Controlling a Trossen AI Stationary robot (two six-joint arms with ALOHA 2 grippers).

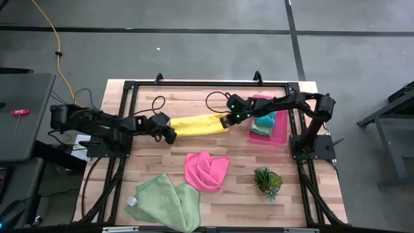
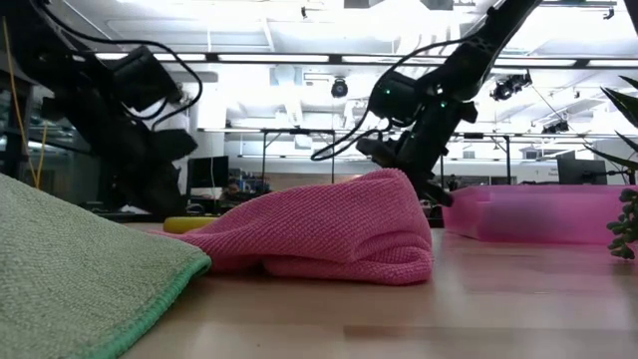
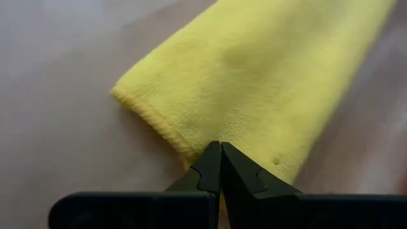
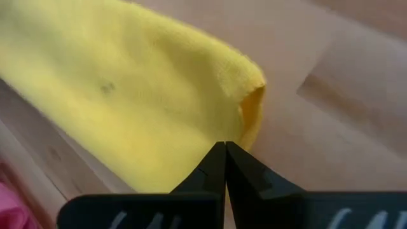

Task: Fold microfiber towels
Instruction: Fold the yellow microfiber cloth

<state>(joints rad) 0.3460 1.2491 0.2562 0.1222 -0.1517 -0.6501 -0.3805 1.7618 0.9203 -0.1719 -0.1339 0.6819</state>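
One green towel lies loose on the tabletop [image 1: 304, 200], the left gripper [image 1: 169, 134] and right gripper [image 1: 226, 121] pinch the half-folded yellow towel's [image 1: 197, 123] ends, the pink towel [image 1: 206, 170] waits crumpled, and folded ones seem stacked in the tray [image 1: 281, 133].

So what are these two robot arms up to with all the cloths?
They are folding towels. The left gripper and the right gripper have each pinched shut on one end of the yellow towel, which lies stretched between them on the table. A pink towel and one green towel lie nearer the front.
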